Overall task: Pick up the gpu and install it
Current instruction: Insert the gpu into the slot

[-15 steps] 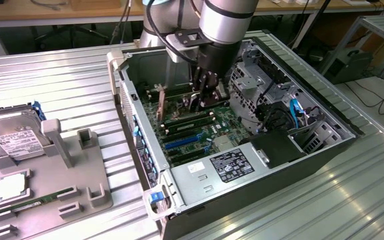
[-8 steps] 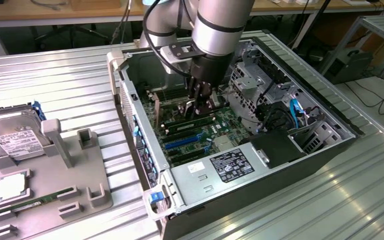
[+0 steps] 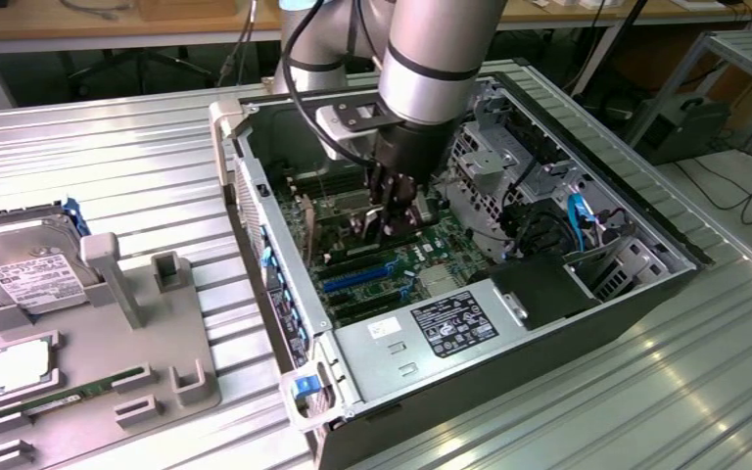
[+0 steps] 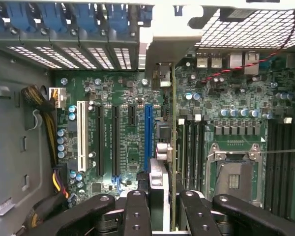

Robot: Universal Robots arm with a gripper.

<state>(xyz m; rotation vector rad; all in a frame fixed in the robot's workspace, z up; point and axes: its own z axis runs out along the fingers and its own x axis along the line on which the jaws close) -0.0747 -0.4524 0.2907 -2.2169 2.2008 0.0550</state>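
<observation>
A ribbed metal surface [image 3: 115, 157] carried an open computer case [image 3: 637, 257] lying on its side, with desks and cables in the background. The gpu [image 4: 160, 179] sat edge-on between the fingers of the gripper [image 4: 162, 202], which was clamped on it from both sides, deep inside the case in the exterior view [image 3: 390, 211]. The card ran straight out ahead of the gripper to its silver end bracket [image 4: 169, 46], which lay against the rear slot openings of the case. Below the gripper was the motherboard [image 4: 113, 98], and the blue slot [image 4: 147, 132] lay just beside the card's line. Whether the card's edge had entered a slot could not be told. A CPU socket [image 4: 236, 172] lay on the gripper's other side. Well away from the gripper, outside the case, a hard drive [image 3: 23, 274] rested on a grey fixture tray [image 3: 154, 362].

The likely risks were a card that was slightly tilted or offset jamming against the slot's lip, and the bracket catching on the rear frame. Pushing down then could bend the card or make it slip in the narrow grip.
</observation>
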